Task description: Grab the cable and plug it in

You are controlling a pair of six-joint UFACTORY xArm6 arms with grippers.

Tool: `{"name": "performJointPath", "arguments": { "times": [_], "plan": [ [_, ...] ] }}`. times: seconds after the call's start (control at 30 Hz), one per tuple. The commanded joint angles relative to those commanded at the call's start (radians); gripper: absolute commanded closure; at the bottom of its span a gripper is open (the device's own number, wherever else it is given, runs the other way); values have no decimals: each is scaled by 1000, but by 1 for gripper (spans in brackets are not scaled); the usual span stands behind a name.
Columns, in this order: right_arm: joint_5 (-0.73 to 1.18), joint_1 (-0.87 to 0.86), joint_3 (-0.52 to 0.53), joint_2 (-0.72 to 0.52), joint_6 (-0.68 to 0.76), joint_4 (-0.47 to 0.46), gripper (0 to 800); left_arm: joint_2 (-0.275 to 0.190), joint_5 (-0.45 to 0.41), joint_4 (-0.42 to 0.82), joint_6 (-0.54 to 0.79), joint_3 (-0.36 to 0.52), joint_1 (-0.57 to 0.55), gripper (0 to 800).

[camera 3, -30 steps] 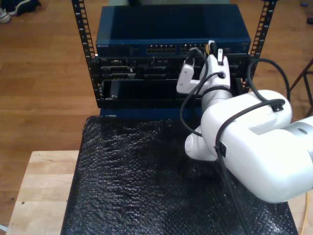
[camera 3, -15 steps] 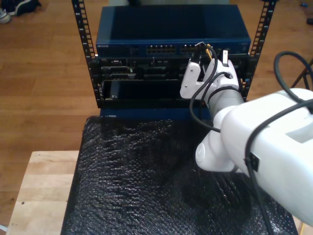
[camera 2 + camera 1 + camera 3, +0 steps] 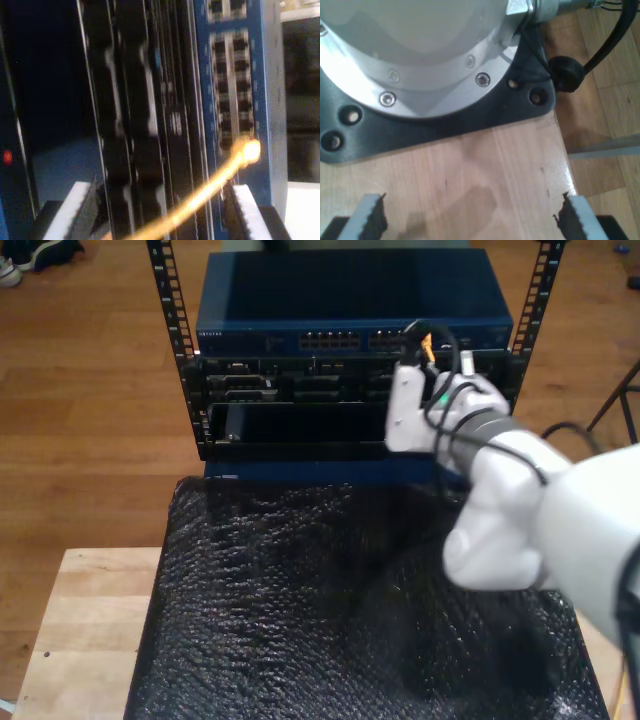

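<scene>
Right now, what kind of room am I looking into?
Probably a lab or workshop set up for network gear testing. An open rack holds a blue network switch with rows of ports, a yellow-orange cable reaches toward them, and the floor is wood.

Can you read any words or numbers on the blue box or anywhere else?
No text reads clearly.
Blue switch: a small pale marking at its front's left end in the exterior view, too small to read.
Port rows on the switch near the cable: any labels are blurred.
Arm base plate: no lettering.
</scene>
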Motion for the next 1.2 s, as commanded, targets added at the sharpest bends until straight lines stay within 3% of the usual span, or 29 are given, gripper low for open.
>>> {"name": "performJointPath", "arguments": {
  "times": [0.33, 0.53, 0.8, 1.0, 1.2],
  "plan": [
    [477, -218, -64, -87, -146, -98, 118, 0, 0, 0, 0, 0, 0, 0],
    [743, -370, -124, -117, -301, -110, 7, 0, 0, 0, 0, 0, 0, 0],
    [1143, -598, -181, -190, -506, -109, 1, 0, 0, 0, 0, 0, 0, 0],
    [1369, -776, -63, -353, -641, -110, 1, 0, 0, 0, 0, 0, 0, 0],
    [1461, -984, 104, -546, -821, -120, 1, 0, 0, 0, 0, 0, 0, 0]
  ]
}}
